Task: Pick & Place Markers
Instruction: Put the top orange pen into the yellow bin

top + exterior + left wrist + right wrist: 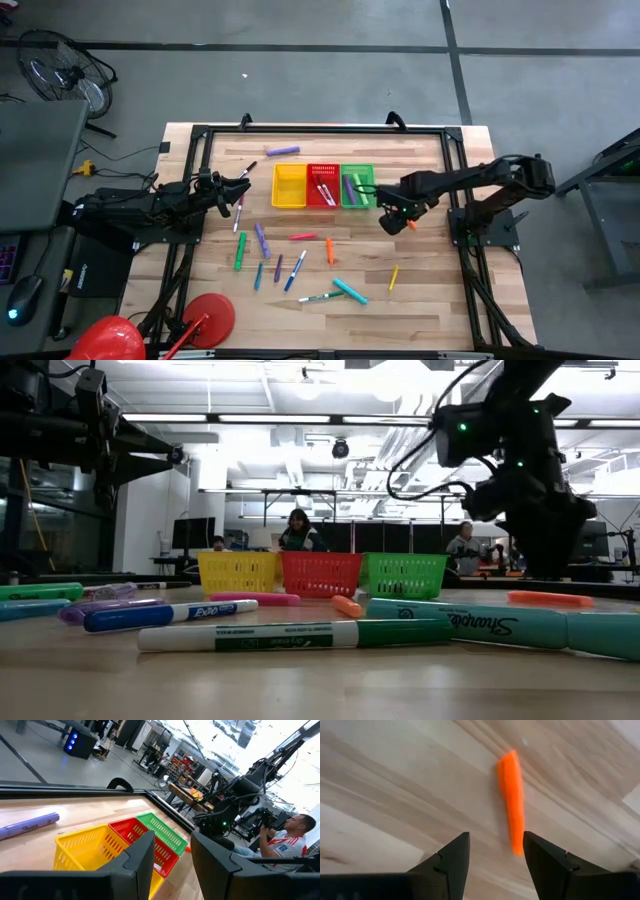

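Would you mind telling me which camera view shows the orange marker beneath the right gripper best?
The right wrist view: the orange marker lies large on bare wood, just ahead of the open right gripper. The high view shows only an orange speck; the low view, a sliver; the left wrist view, nothing certain.

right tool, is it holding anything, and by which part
Nothing is held. The right tool hangs open over the bare table, with the orange marker lying flat just ahead of its fingers, untouched. The left tool is open and empty too.
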`<state>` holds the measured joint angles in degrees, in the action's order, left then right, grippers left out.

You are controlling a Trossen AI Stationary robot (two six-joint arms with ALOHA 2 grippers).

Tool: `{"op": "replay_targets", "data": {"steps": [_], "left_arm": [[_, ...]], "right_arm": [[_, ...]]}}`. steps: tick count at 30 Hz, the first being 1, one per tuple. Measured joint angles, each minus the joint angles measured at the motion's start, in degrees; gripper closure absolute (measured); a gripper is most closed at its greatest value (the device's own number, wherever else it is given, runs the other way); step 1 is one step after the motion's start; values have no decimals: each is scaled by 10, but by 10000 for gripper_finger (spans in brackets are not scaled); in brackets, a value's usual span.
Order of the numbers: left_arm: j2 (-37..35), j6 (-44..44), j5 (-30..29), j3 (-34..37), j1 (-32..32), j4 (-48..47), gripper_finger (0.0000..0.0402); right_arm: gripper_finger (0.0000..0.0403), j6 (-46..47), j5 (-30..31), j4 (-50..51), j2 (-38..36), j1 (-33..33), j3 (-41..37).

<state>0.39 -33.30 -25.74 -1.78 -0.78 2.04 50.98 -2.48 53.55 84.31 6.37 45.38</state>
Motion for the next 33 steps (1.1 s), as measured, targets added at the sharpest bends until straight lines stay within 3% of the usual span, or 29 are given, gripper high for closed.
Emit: {"op": "replay_targets", "data": {"steps": [13, 28, 33], "left_arm": [[0, 0, 0, 0, 0, 0, 275], [0, 0, 0, 0, 0, 0, 275], [0, 0, 0, 0, 0, 0, 275]], "right_arm": [[229, -8, 17, -31, 3, 18, -40], [232, -62, -30, -65, 72, 38, -36], [253, -64, -34, -65, 72, 38, -36]]}}
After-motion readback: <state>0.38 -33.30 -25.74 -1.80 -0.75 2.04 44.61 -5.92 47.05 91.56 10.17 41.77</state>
